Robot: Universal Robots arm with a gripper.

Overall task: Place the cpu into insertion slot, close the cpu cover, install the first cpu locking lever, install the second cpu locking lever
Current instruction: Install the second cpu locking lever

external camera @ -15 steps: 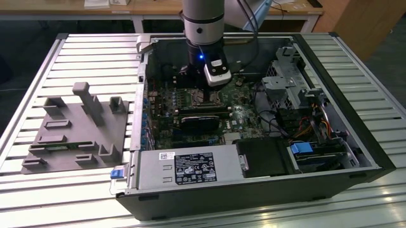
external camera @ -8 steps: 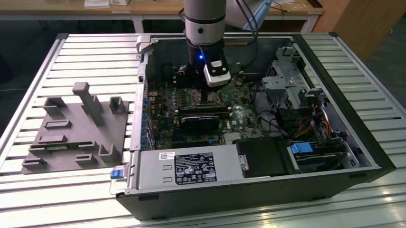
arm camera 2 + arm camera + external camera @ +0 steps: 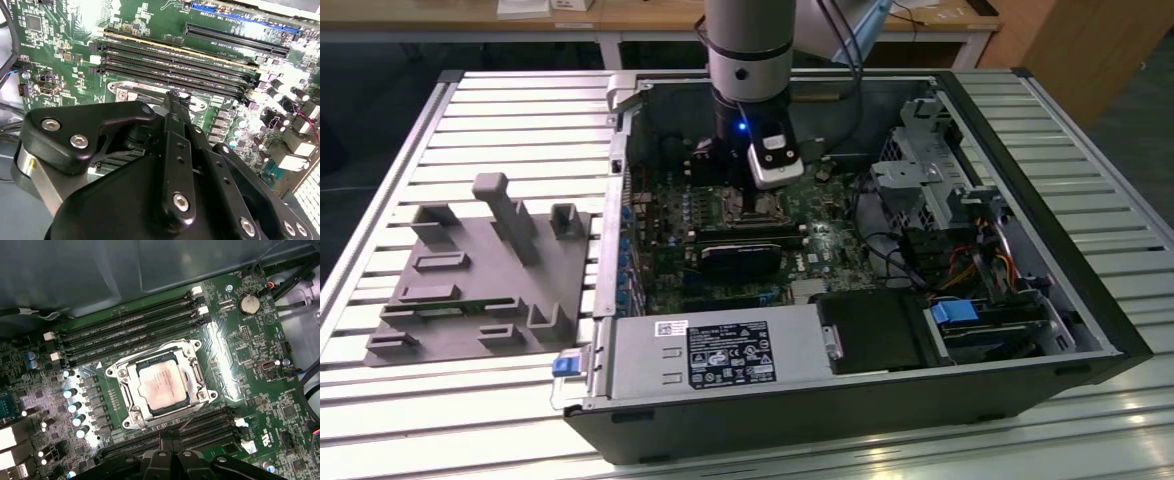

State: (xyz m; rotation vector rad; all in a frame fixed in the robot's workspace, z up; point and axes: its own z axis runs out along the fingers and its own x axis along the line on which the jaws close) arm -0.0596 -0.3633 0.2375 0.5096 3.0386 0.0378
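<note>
Showing cpu (image 3: 161, 385) dull silver, seated in insertion slot (image 3: 131, 405), cover closed

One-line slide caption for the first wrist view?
The cpu sits in the insertion slot with the cpu cover closed around it, memory slots on either side, gripper just beside the slot.

Silver chip (image 3: 162, 386) seated in square socket (image 3: 131, 416), metal frame (image 3: 196, 371) closed around it, green board (image 3: 240, 385), long black memory slots (image 3: 130, 330) on both sides
</note>
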